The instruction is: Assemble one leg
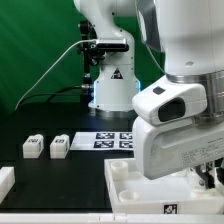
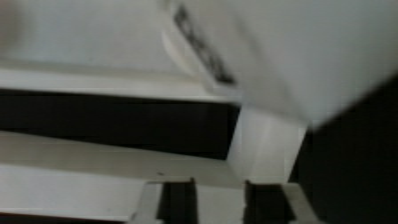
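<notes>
My gripper [image 1: 205,178] hangs low over the right part of the large white rimmed tray [image 1: 128,192]. In the blurred wrist view my two dark fingers [image 2: 176,203] stand close together with a pale strip between them. A white corner of the tray's rim runs out from the fingertips. Tray surfaces [image 2: 71,170] fill much of that view, with a smeared tag [image 2: 205,52] on an upright leg's side. Two more legs [image 1: 33,147] [image 1: 59,147], small white blocks with tags, lie on the black table at the exterior view's left. Any other legs are hidden.
The marker board [image 1: 115,140] lies on the table behind the tray. The robot base [image 1: 112,85] stands behind it before a green backdrop. A white part [image 1: 5,180] pokes in at the exterior view's left edge. My arm's large white links [image 1: 185,100] hide the right side.
</notes>
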`<state>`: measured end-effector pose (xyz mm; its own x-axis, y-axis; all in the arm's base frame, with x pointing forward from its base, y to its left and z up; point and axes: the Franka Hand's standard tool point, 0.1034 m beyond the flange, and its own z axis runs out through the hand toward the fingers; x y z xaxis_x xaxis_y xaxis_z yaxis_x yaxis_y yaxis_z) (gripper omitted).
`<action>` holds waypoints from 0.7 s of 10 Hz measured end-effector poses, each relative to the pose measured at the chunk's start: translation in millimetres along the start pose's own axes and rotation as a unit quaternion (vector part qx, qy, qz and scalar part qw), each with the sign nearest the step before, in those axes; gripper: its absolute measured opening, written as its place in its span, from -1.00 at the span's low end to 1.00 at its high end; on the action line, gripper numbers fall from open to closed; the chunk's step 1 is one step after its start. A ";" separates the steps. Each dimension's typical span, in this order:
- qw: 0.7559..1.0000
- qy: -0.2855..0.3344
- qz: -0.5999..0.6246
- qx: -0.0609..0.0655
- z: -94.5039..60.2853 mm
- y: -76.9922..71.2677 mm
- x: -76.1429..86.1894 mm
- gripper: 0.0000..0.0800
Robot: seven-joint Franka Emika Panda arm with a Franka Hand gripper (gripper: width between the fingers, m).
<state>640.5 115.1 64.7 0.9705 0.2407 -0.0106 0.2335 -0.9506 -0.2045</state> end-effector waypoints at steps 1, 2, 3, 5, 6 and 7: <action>1.000 0.000 0.000 0.000 0.1 0.1 0.0 -0.93; 1.000 0.000 0.000 0.000 0.1 0.1 -0.1 -0.98; 1.000 0.000 0.000 0.000 0.2 0.1 -0.1 -0.99; 1.000 0.000 0.000 0.000 0.2 0.1 -0.1 -0.99; 1.000 0.000 0.000 0.000 0.1 -0.2 -0.1 -0.99; 1.000 -0.004 -0.002 0.001 -2.4 -4.1 -1.0 -0.99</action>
<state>638.7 118.3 67.9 0.9692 0.2455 -0.0171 0.2367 -0.9492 -0.2073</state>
